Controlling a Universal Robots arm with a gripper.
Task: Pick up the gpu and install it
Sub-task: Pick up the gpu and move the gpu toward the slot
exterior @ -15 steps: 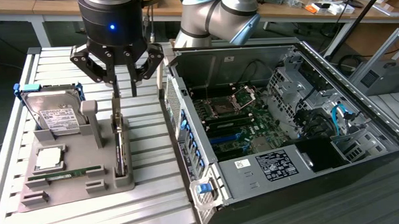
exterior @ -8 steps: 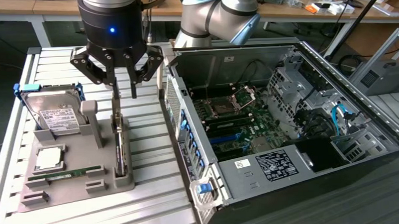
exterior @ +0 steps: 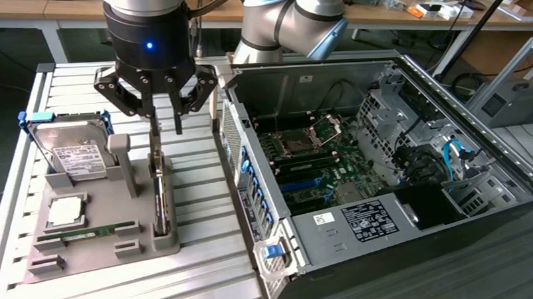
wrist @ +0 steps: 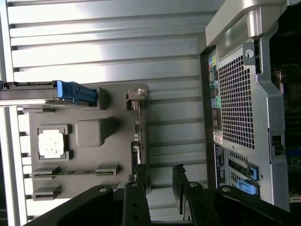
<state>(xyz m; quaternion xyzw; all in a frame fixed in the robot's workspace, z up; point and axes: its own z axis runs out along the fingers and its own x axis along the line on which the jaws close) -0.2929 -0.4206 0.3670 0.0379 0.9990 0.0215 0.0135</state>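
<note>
Gripper on my Universal Robots arm hangs over the grey parts holder, its two fingers standing well apart and clamped on nothing. Directly beneath the fingertips, with clear air between, the gpu stands on its long edge in a slot of the holder, untouched. Through the wrist camera I see the gpu edge-on, its silver end bracket at the end farther from the fingers. One finger lines up with the card's thin upper edge, and the other sits off to the side toward the computer case. On the side of the fingers away from the case, the holder carries three more parts: a hard drive with a white label and blue side rails, propped upright; a square processor lying flat; and a narrow green memory stick seated in its slot. The case rests open side up on the slatted metal table, just beside the holder, with its motherboard exposed.
</note>
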